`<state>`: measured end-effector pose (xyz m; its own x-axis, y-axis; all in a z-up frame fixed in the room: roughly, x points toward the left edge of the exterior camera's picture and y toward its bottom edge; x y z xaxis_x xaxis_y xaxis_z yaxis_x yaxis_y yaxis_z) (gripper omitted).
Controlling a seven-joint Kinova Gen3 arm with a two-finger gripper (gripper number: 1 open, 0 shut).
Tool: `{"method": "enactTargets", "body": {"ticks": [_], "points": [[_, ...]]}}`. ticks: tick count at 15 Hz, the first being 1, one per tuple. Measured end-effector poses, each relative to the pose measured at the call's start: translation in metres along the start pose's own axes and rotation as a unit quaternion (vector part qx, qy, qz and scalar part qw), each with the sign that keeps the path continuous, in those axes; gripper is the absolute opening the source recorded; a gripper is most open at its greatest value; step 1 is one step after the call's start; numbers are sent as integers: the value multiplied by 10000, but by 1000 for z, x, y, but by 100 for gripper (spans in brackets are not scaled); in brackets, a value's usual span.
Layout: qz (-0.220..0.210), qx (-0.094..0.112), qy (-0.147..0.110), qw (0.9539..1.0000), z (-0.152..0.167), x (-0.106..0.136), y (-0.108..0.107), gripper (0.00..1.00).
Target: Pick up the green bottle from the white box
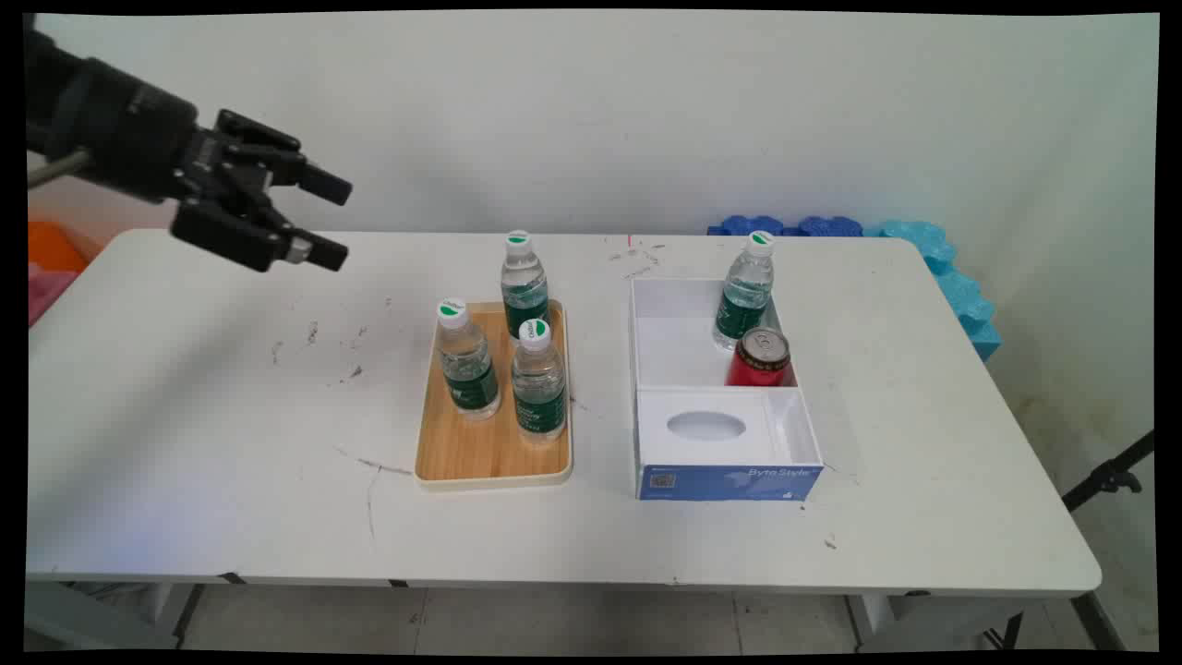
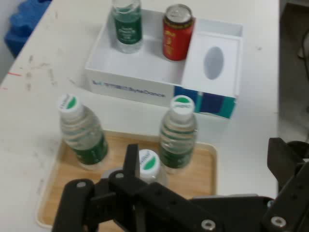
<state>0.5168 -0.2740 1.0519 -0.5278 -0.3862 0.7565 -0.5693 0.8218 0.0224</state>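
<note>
Gripper (image 1: pixel 309 220) hovering empty, fingers spread, high over the table's (image 1: pixel 185 443) left side, well apart from everything.

Near to far: wooden tray (image 1: pixel 480 457) is sitting mid-table holding three bottles: front-left bottle (image 1: pixel 467 362), front-right bottle (image 1: pixel 539 383), rear bottle (image 1: pixel 524 280), all upright, the front-right and front-left ones nearly touching. Just right of the tray, white box (image 1: pixel 729 462) is holding a red can (image 1: pixel 760 358) and a fourth bottle (image 1: pixel 744 294) in its far compartment, side by side; near compartment is showing an insert with an oval hole. Blue foam (image 1: pixel 933 254) is lying at the far right edge. Judging any grab on the tray bottles: they are crowding, so coming from the left, open side looks safest. Table left of tray is giving plenty of room; tray-to-box gap is narrow.
</note>
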Motion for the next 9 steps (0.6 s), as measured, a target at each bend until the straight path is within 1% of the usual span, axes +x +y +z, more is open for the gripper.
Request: {"method": "enactTargets", "body": {"ticks": [3,6,9], "points": [[-11,202,28,9998,26,6,-10,100],[-28,339,74,9994,65,14,-19,100],[-106,467,121,9988,108,28,-25,100]]}}
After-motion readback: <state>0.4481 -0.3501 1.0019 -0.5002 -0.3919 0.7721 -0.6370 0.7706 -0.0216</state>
